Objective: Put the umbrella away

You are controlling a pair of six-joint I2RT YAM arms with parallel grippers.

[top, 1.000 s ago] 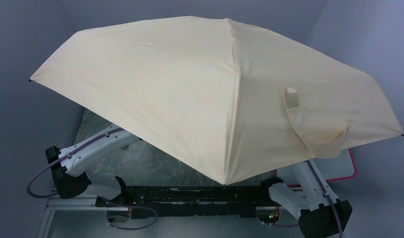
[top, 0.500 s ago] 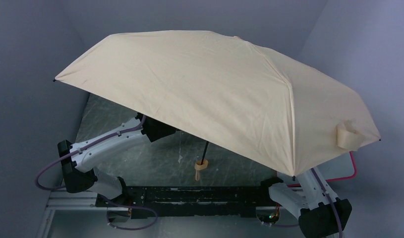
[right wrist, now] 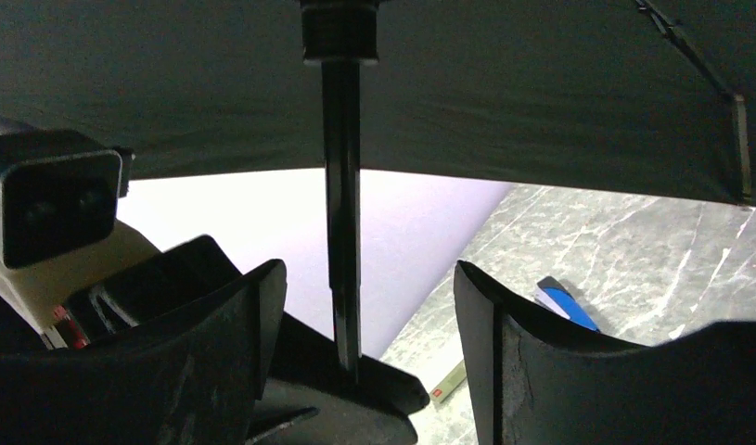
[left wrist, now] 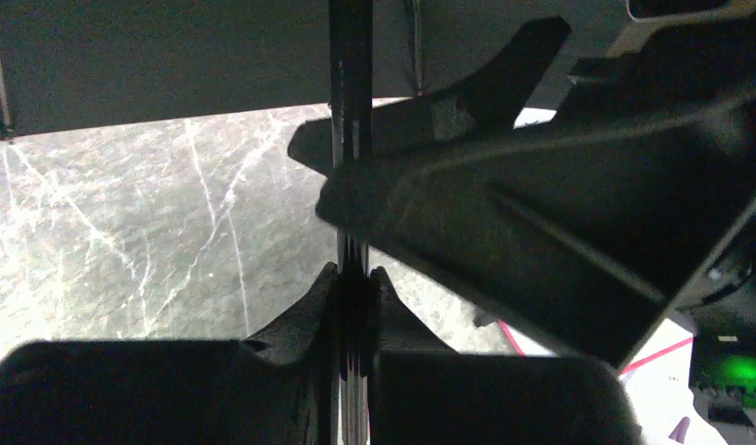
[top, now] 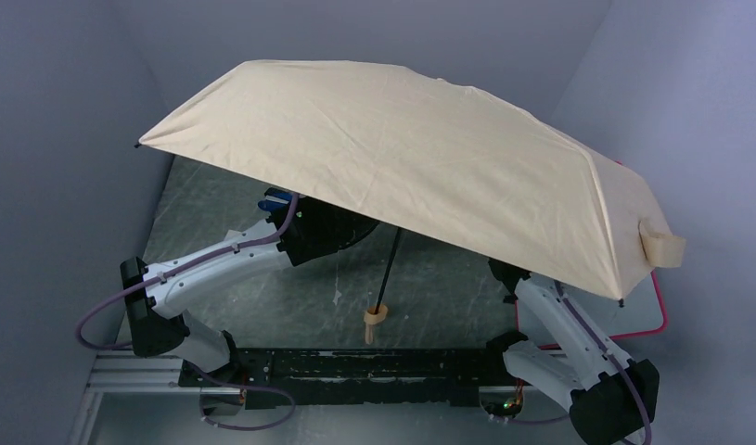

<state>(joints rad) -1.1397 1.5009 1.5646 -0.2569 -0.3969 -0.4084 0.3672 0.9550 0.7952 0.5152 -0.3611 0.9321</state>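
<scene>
The umbrella is open; its cream-beige canopy (top: 420,167) spans most of the top view, with the beige strap (top: 661,247) at its right edge. The thin dark shaft (top: 389,271) slants down to the tan wooden handle (top: 374,318) above the table. My left gripper (left wrist: 352,287) is shut on the shaft (left wrist: 351,93). My right gripper (right wrist: 365,324) is open, and the shaft (right wrist: 341,232) stands between its fingers without touching them, just below the runner (right wrist: 339,32). In the top view both grippers' fingertips are hidden under the canopy.
The table is dark marble (top: 262,297). A whiteboard with a pink rim (top: 645,315) lies at the right, partly under the canopy. A blue object (top: 275,199) lies on the table behind my left arm (top: 216,264); it also shows in the right wrist view (right wrist: 564,301).
The canopy has swung back and to the right, and its front edge has lifted, uncovering the shaft and handle. Both arms have moved lower under the canopy.
</scene>
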